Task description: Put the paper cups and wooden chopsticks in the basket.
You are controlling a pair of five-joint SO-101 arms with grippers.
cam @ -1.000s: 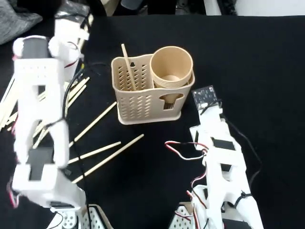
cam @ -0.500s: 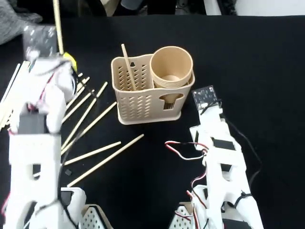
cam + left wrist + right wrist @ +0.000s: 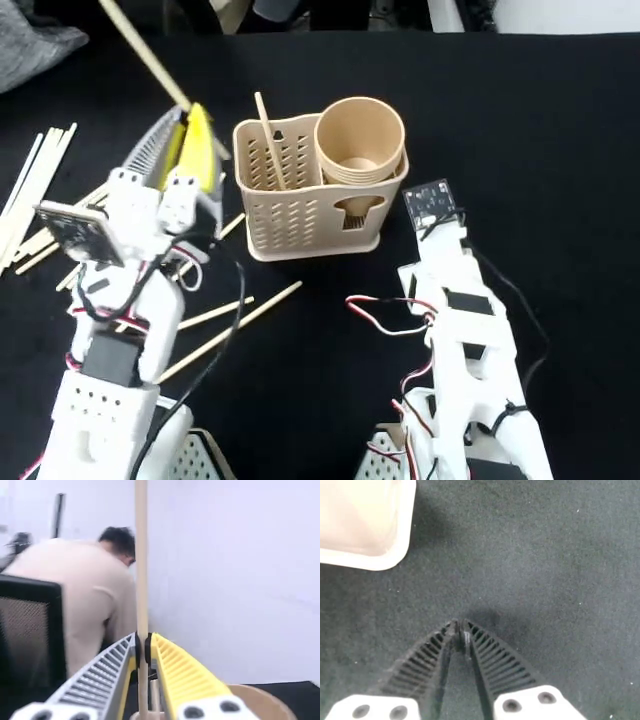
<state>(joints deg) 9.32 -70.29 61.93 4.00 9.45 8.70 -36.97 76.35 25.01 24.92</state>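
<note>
My left gripper (image 3: 187,112) (image 3: 142,647) is shut on a wooden chopstick (image 3: 145,52) (image 3: 141,555), which sticks up and back from its tips. It hovers just left of the beige basket (image 3: 300,230). The basket holds stacked paper cups (image 3: 359,140) in its right half and one chopstick (image 3: 268,138) in its left half. A cup rim (image 3: 265,700) shows beyond the left gripper. Several chopsticks (image 3: 225,325) lie loose on the black table. My right gripper (image 3: 458,630) is shut with nothing in it, low over the table beside the basket's corner (image 3: 380,535).
A pile of several more chopsticks (image 3: 35,195) lies at the table's left edge. The right arm (image 3: 460,320) rests in front of the basket. Open black tabletop (image 3: 540,150) stretches to the right.
The left arm swung from the far left toward the basket, carrying the chopstick. The chopstick now tilts back and left. The right arm has kept still.
</note>
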